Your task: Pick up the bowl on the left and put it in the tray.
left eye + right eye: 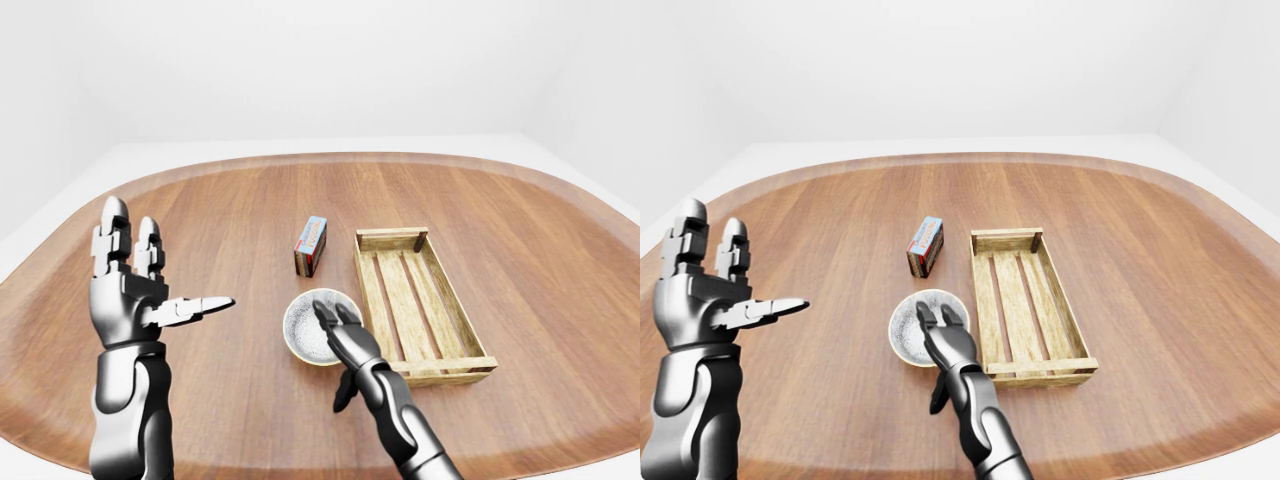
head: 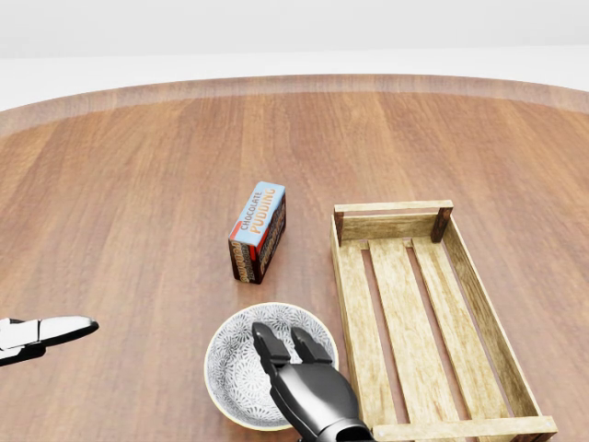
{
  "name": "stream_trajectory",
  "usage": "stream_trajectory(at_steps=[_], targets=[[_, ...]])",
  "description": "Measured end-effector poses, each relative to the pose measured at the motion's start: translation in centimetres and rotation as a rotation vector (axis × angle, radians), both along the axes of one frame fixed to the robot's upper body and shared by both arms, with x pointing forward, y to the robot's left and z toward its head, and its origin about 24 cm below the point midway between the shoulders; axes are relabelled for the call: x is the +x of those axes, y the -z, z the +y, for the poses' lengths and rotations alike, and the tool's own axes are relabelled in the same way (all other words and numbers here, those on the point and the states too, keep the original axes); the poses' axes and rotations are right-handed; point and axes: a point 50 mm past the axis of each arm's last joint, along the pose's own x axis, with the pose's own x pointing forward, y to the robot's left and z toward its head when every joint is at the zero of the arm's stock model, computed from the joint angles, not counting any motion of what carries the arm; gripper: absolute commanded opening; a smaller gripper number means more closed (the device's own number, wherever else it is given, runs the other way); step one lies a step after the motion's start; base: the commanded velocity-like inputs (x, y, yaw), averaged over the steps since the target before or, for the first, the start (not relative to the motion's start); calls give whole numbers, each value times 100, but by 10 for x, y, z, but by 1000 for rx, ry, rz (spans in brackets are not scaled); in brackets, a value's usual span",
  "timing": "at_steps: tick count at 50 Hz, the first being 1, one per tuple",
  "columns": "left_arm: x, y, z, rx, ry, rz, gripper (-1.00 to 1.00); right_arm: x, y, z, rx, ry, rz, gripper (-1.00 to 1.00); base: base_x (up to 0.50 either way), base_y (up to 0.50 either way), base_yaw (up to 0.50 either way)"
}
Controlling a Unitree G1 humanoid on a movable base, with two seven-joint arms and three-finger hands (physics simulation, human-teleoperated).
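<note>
A white bowl (image 2: 236, 366) with a grey pattern inside sits on the wooden table, just left of the slatted wooden tray (image 2: 396, 207). My right hand (image 2: 282, 337) reaches up from the bottom of the head view and lies over the bowl's right half. Its fingers are stretched out above the bowl's inside, and the thumb hangs below the near rim, so the hand is open and nothing is gripped. My left hand (image 1: 160, 270) is raised at the left of the left-eye view, far from the bowl, fingers spread and empty.
A chocolate pudding box (image 2: 258, 230) stands just above the bowl and left of the tray's far end. The tray holds nothing. The round table's edge (image 1: 330, 157) curves across the top of the eye views.
</note>
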Motion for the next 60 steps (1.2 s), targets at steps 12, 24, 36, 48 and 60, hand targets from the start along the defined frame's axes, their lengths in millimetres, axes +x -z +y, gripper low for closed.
stream_trajectory(at_steps=[12, 24, 36, 48, 60], targets=[[1, 1, 1, -2, -1, 3, 100, 0, 4, 2, -11, -5, 15, 100, 0, 0, 0], [2, 1, 1, -4, -2, 4, 100, 3, 8, 3, -19, -5, 29, 100, 0, 0, 0], [2, 0, 1, -4, -1, 3, 100, 7, 16, 0, -24, 18, 53, 100, 0, 0, 0], [1, 1, 1, -4, -1, 3, 100, 9, 23, -1, -26, 33, 73, 100, 0, 0, 0], [1, 0, 1, -4, -1, -1, 100, 10, 26, 2, -33, 27, 83, 100, 0, 0, 0]])
